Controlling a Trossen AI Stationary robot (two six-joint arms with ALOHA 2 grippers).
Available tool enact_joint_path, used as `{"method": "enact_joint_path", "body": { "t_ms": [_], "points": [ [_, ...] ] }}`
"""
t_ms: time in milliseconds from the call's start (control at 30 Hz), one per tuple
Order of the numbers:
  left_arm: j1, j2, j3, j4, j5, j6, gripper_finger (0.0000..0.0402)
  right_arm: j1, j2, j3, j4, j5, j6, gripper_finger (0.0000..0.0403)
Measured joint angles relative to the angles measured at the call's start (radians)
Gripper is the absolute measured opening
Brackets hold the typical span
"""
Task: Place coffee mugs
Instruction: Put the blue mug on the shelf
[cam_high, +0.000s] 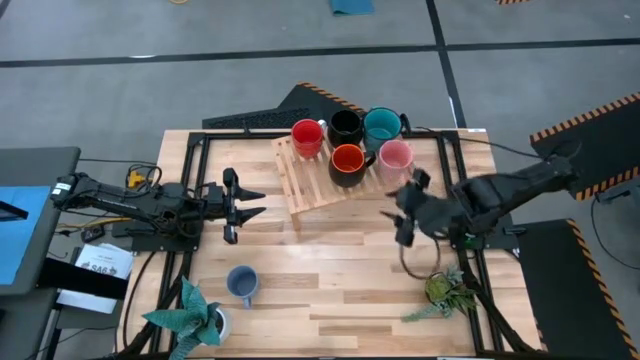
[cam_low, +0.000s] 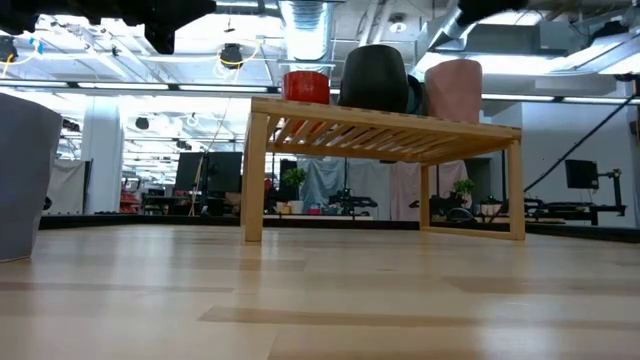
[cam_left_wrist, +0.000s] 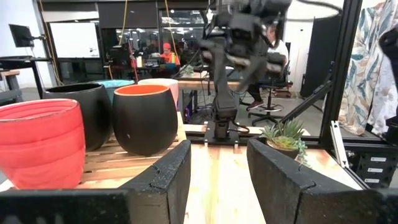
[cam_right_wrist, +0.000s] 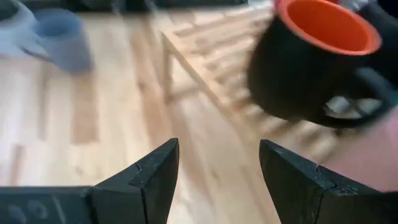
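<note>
Five mugs stand on the slatted wooden rack (cam_high: 325, 175) at the far middle of the desk (cam_high: 330, 290): the red mug (cam_high: 307, 137) at its far left, the black mug (cam_high: 345, 127) and the teal mug (cam_high: 382, 125) along the far edge, the black mug with an orange inside (cam_high: 347, 164) nearer, and the pink mug (cam_high: 396, 157) at the rack's right end. The sixth, the light blue mug (cam_high: 241, 284), stands apart on the bare desk near the front left, just beside a spiky green plant (cam_high: 190, 315). The right gripper (cam_high: 405, 212) hangs just right of the rack, close to the pink mug, with its jaws spread and nothing between them (its wrist view shows the orange-lined mug close ahead and only desk in the gap). The left gripper (cam_high: 235, 206) waits left of the rack, jaws also released and holding nothing, pointing toward the rack. A second small plant (cam_high: 445, 288) sits near the front right. Judging by this layout, the work is nearly finished and the step in hand is the last mug: the next move calls for an arm, most likely the left since it is nearer, to reach the blue mug, close on its rim or handle, and carry it to a free spot on the rack without knocking the others.
</note>
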Motion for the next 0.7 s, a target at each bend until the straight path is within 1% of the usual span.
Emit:
{"method": "enact_joint_path", "body": {
  "t_ms": [67, 200, 267, 333, 433, 700],
  "points": [
    [0.000, 0.000, 0.000, 0.003, 0.000, 0.000, 0.0144, 0.033, -0.051, -0.123, 0.183, 0.020, -0.029, 0.0249],
    [0.000, 0.000, 0.000, 0.008, 0.000, 0.000, 0.0144, 0.061, -0.101, -0.321, 0.562, 0.023, -0.168, 0.0249],
    [0.000, 0.000, 0.000, 0.008, 0.000, 0.000, 0.0144, 0.061, -0.107, -0.381, 0.715, 0.022, -0.237, 0.0249],
    [0.000, 0.000, 0.000, 0.008, 0.000, 0.009, 0.0144, 0.057, -0.107, -0.410, 0.823, 0.023, -0.300, 0.0249],
    [0.000, 0.000, 0.000, 0.008, 0.000, 0.012, 0.0144, 0.045, -0.108, -0.414, 0.886, 0.022, -0.341, 0.0249],
    [0.000, 0.000, 0.000, 0.007, 0.000, 0.012, 0.0144, 0.045, -0.107, -0.414, 0.883, 0.021, -0.344, 0.0249]
  ]
}}
